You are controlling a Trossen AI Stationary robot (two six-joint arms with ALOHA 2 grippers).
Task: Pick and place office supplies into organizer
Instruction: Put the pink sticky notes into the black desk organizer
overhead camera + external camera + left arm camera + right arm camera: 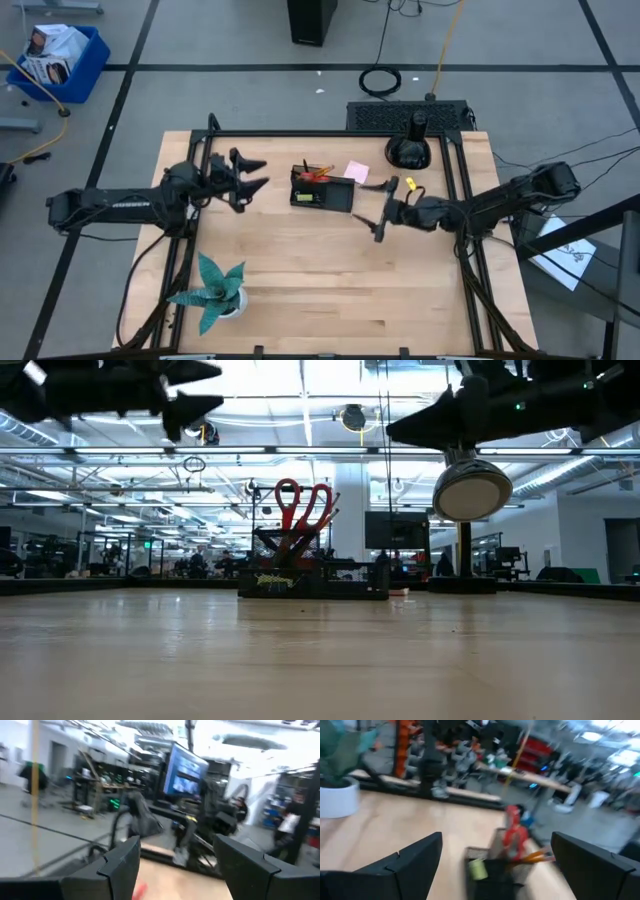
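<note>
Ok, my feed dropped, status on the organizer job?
Left tool open, empty, left of organizer. Right tool open, empty, to its right. Scissors upright in organizer. Nothing between the tools and the organizer.

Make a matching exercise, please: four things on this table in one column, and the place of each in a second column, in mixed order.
Things:
1. scissors
2. sticky-note pad
3. plant
4. left gripper

Places:
A. near the table's front-left corner
B. standing in the organizer
C. left of the organizer, jaws open
D. on the wood just behind the organizer's right end

Pairs: 1-B, 2-D, 3-A, 4-C
</note>
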